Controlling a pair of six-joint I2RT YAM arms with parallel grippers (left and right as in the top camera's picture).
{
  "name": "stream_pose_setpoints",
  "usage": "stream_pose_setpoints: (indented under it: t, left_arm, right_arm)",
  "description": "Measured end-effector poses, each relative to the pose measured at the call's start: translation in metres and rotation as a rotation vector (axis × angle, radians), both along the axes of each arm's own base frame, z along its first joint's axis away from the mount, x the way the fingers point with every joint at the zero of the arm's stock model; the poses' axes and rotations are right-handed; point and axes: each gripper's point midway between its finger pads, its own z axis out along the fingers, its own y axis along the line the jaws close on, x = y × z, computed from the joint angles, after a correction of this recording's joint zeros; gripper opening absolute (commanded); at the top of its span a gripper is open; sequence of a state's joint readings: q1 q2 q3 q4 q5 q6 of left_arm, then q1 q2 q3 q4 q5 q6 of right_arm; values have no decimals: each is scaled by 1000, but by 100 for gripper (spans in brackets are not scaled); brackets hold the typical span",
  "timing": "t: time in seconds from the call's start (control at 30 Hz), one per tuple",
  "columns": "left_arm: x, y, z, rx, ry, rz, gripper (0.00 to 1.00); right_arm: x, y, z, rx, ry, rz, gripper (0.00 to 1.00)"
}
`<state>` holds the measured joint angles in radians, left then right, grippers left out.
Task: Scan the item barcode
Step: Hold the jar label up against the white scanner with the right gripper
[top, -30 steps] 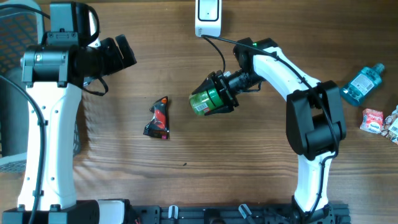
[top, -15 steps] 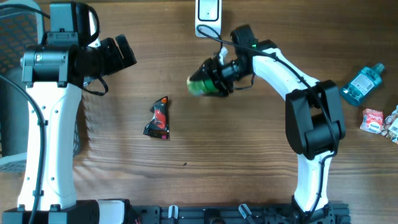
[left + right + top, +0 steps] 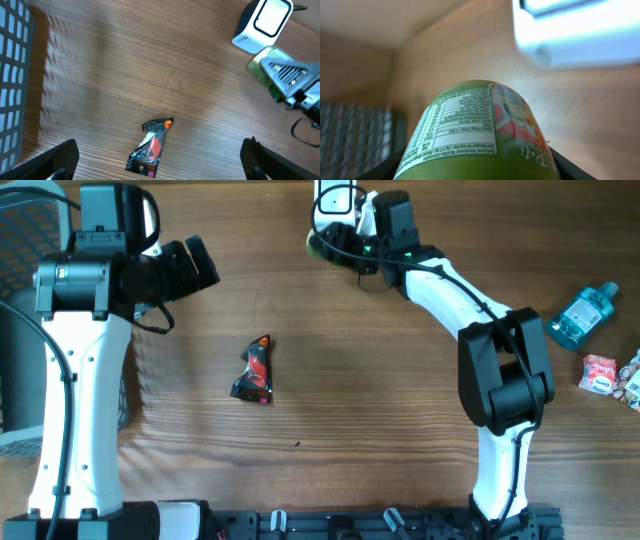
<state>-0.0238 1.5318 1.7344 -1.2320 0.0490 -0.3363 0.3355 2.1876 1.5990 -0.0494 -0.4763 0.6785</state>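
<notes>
Green plastic, the bottle [image 3: 314, 247] now sits at the far edge of the bench [image 3: 350, 410], just beside the white scanner [image 3: 333, 200]. A second ago it was well out over the middle of the bench, to the right of the red-and-black sachet [image 3: 256, 370]. Half a second ago it was partway up toward the scanner. The right arm has swung up and away with it and now reaches to the far edge. The right hand [image 3: 332, 242] is clamped round the bottle as before, its jaws partly apart on the bottle's width. The left hand [image 3: 205, 268] has not moved; its jaws gape fully and hold nothing. The sachet lies where it lay. The blue mouthwash bottle [image 3: 580, 317] at the right edge and the grey mesh basket [image 3: 25, 230] at the left are also unchanged.

From the right wrist, the bottle [image 3: 470, 130] fills the lower frame as a rounded body. Its label carries a white panel of small black print beside a red-and-pink picture, with white script lettering on the green. The scanner [image 3: 580, 35] is a bright blur above and to its right. From the left wrist, only a pale-green part of the bottle [image 3: 259, 64] shows. It is just below the scanner [image 3: 264, 25], and whether the two touch cannot be told.
</notes>
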Motion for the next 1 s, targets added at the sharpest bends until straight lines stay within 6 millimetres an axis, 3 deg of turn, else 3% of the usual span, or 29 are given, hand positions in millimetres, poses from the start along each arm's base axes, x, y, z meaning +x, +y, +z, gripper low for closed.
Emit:
stream_pose_setpoints:
  t: [0.47, 0.57, 0.77, 1.0]
  left_arm:
    - [0, 0, 0, 0, 0, 0, 100]
    - [0, 0, 0, 0, 0, 0, 100]
    - [0, 0, 0, 0, 0, 0, 100]
    - [0, 0, 0, 0, 0, 0, 100]
  right_arm:
    - [67, -53, 40, -235, -371, -348, 61]
    - [75, -52, 45, -264, -447, -402, 61]
    - [87, -38, 28, -270, -562, -433, 60]
    - [90, -33, 17, -421, -674, -399, 60]
